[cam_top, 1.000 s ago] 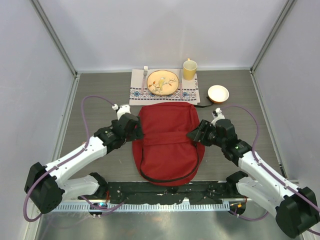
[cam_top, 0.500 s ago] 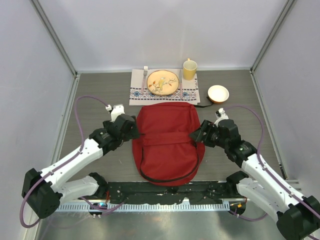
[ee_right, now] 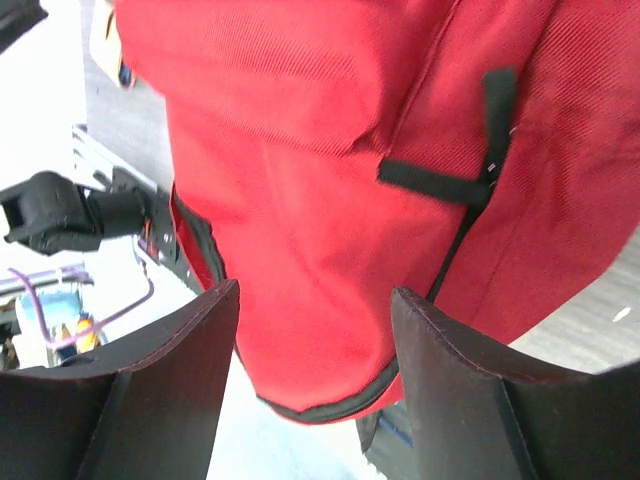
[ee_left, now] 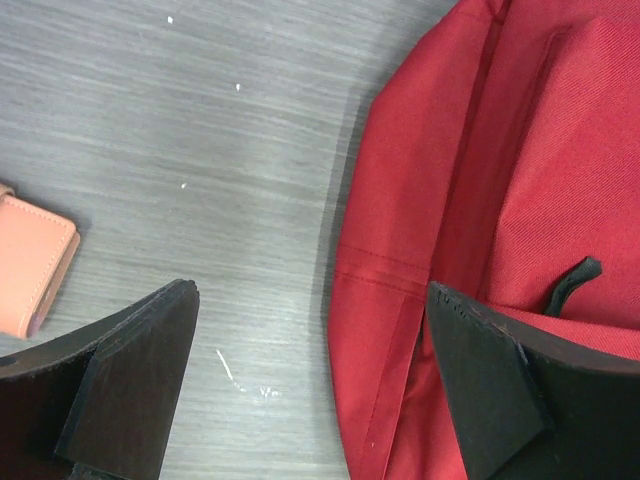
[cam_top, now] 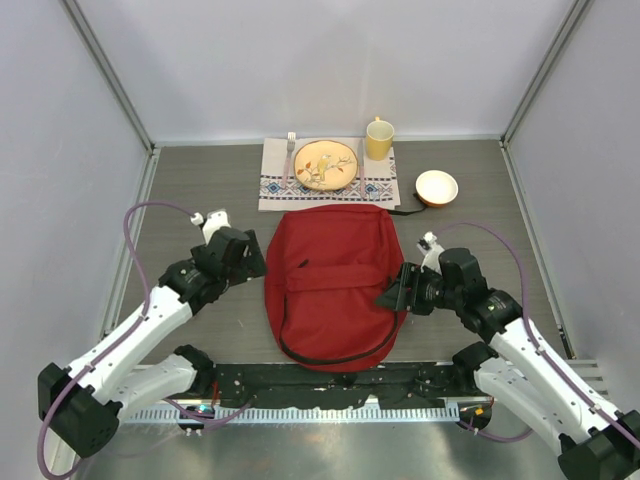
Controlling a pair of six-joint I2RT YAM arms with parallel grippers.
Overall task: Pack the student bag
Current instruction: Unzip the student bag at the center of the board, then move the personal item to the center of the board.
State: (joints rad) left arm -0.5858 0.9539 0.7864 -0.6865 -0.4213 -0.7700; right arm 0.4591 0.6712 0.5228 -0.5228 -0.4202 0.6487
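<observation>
Left arm (cam_top: pixel 150 318) reaches forward, left gripper (cam_top: pixel 256 262) angled inward, jaws spread wide; right arm (cam_top: pixel 522 342) bent inward, right gripper (cam_top: pixel 392 294) pointing left, jaws partly apart

The student bag (cam_top: pixel 335 285) is a large red fabric backpack lying flat at the centre of the grey table (cam_top: pixel 200 190); its straight end points to 12 o'clock and its rounded end to 6 o'clock; a stitched band crosses its middle from 9 to 3 o'clock; a black zipper (cam_top: pixel 330 359) traces the rounded end from about 8 to 4 o'clock; a small black pull tab (ee_left: pixel 572 283) sits near the 10 o'clock side; a thin black strap (cam_top: pixel 405 210) trails out at 1 o'clock; whether the zipper is closed cannot be told.
</observation>
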